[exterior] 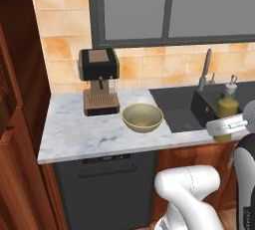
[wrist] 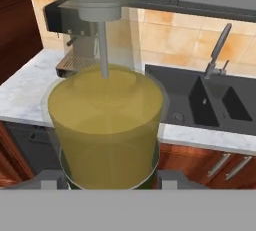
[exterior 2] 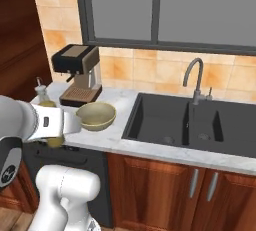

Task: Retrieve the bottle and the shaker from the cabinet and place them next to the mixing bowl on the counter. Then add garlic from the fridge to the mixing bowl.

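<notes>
Bottle (wrist: 106,125) of yellow liquid held between fingers (wrist: 50,180); mixing bowl (exterior: 142,117) empty.

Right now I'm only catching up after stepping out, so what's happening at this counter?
The robot arm is carrying a bottle of yellow-olive liquid; the gripper has its jaws closed on the bottle's sides, held in the air in front of the counter. The mixing bowl sits empty on the marble beside the coffee machine, left of the sink. The bottle has not been set down yet.
</notes>
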### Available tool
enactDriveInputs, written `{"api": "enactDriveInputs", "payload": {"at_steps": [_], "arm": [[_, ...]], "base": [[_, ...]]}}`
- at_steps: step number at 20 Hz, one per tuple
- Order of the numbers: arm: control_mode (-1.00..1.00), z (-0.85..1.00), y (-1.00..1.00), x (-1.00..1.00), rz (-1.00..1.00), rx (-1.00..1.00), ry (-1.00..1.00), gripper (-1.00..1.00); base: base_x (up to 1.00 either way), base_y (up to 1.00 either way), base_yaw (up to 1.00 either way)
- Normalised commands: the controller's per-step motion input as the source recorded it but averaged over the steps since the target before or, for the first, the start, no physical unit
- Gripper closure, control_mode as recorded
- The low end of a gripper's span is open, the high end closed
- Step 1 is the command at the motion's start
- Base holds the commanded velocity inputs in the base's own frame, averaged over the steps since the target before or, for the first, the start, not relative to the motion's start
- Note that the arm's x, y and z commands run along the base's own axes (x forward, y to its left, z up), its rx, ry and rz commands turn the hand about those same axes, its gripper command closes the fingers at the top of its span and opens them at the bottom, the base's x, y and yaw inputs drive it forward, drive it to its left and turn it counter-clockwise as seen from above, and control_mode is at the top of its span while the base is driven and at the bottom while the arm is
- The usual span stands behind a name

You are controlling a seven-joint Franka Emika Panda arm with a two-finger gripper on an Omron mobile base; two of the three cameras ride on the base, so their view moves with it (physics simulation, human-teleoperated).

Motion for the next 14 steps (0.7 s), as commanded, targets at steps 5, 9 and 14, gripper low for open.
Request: {"api": "enactDriveInputs", "payload": {"at_steps": [5,9,14], "arm": [[1.00,0.00,0.00,0.00,0.00,0.00,0.00,1.00],[1.00,0.00,0.00,0.00,0.00,0.00,0.00,1.00],[-1.00,0.00,0.04,0.05,0.00,0.00,0.00,1.00]], "base": [[0.55,0.09,0.05],[0.50,0.21,0.00],[0.29,0.13,0.00]]}}
